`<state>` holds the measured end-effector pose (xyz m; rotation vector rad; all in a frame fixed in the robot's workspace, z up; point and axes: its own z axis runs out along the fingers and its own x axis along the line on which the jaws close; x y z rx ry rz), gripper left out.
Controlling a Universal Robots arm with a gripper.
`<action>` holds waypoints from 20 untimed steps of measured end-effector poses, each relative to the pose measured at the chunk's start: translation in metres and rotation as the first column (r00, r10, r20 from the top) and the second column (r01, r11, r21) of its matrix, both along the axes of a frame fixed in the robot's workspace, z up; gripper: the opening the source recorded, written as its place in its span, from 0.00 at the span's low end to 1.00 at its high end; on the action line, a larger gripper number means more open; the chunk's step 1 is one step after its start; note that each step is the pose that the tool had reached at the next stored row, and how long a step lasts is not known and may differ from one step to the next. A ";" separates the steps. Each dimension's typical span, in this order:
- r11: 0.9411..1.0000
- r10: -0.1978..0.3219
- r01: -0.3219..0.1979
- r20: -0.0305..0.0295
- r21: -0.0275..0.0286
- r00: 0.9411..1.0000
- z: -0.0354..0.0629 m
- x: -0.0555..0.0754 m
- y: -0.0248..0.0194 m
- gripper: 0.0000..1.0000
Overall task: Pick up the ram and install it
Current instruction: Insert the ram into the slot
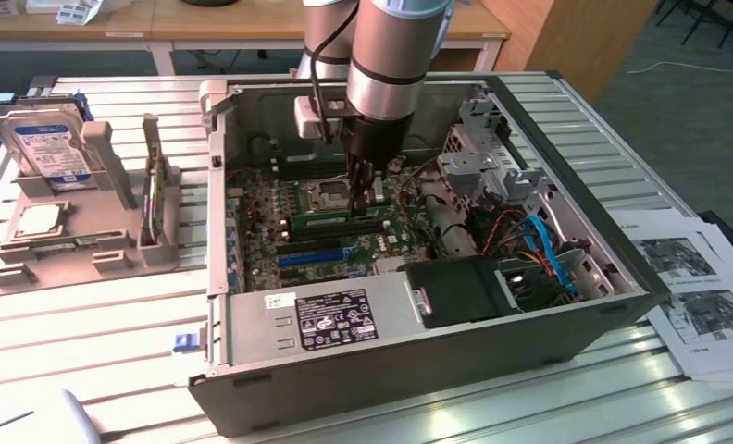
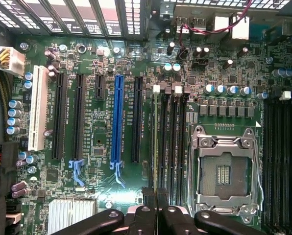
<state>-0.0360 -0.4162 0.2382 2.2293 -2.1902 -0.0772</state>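
Note:
The ram (image 1: 329, 220) is a thin green stick standing on edge in a memory slot on the motherboard (image 1: 267, 199), beside the CPU socket (image 1: 329, 192). My gripper (image 1: 366, 205) reaches straight down into the open computer case (image 1: 341, 379) and meets the ram near its end at the exterior view's right. In the wrist view the ram (image 2: 155, 142) shows edge-on, running away from my gripper (image 2: 156, 196) alongside the black memory slots (image 2: 175, 142). The two dark fingers (image 2: 148, 198) are pressed close together over the ram's top edge.
The blue expansion slot (image 2: 118, 117) and black slots lie to one side of the ram, the CPU socket (image 2: 224, 171) to the other. A power supply (image 1: 329, 319), black shroud (image 1: 465, 287) and cables (image 1: 540, 245) crowd the case. A grey stand with a hard drive (image 1: 52, 148) sits outside.

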 end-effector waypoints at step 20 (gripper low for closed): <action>1.000 -0.007 0.007 0.000 0.000 1.000 -0.0028 -0.001 0.0000 0.12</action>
